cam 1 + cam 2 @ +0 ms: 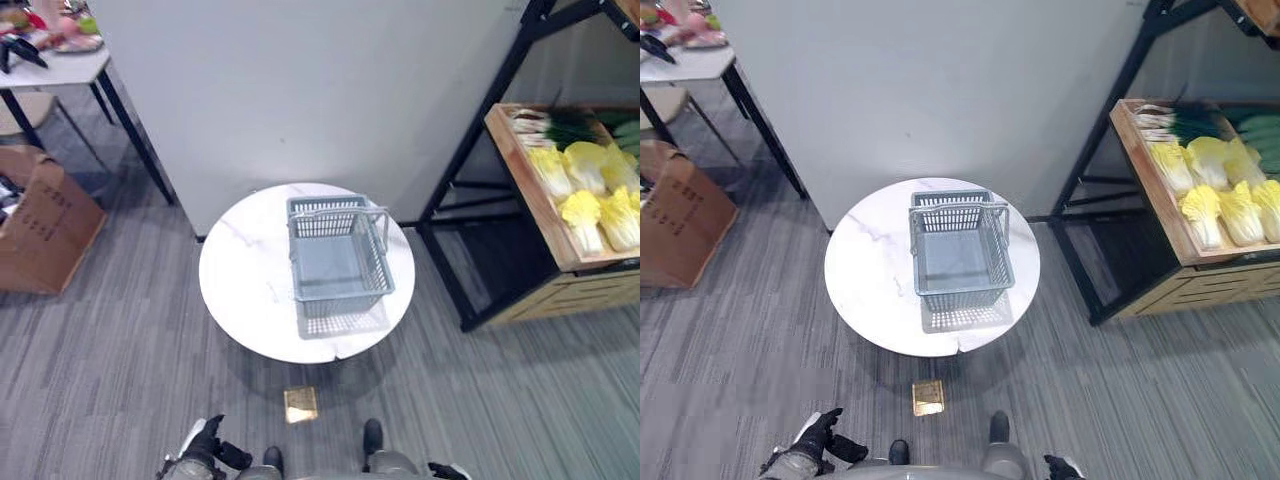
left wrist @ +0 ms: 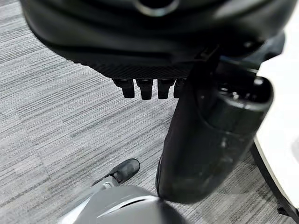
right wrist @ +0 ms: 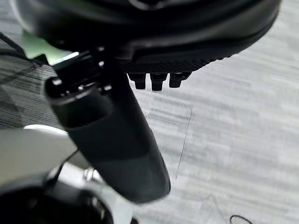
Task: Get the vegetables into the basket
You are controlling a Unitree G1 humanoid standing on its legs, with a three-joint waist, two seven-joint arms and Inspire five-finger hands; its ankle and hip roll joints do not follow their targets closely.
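Observation:
An empty grey plastic basket [image 1: 327, 216] with its handle raised upright stands on a round white marble table [image 1: 245, 270] straight ahead. The vegetables lie in a wooden crate [image 1: 528, 190] on a black rack at the right: pale yellow cabbages [image 1: 583, 212] and dark green leafy stalks [image 1: 573, 125]. My left hand [image 1: 205, 443] hangs low at the near left, fingers relaxed and holding nothing; the left wrist view has it [image 2: 140, 46] above grey floor. My right hand [image 1: 1062, 466] hangs low at the near right, likewise loose and empty [image 3: 154, 37].
The rack's black frame [image 1: 470, 140] stands between the table and the crate. A white partition wall [image 1: 300, 90] rises behind the table. A cardboard box [image 1: 45, 225] and a white side table [image 1: 55, 62] with items are at the far left. A brass floor plate [image 1: 301, 404] lies near me.

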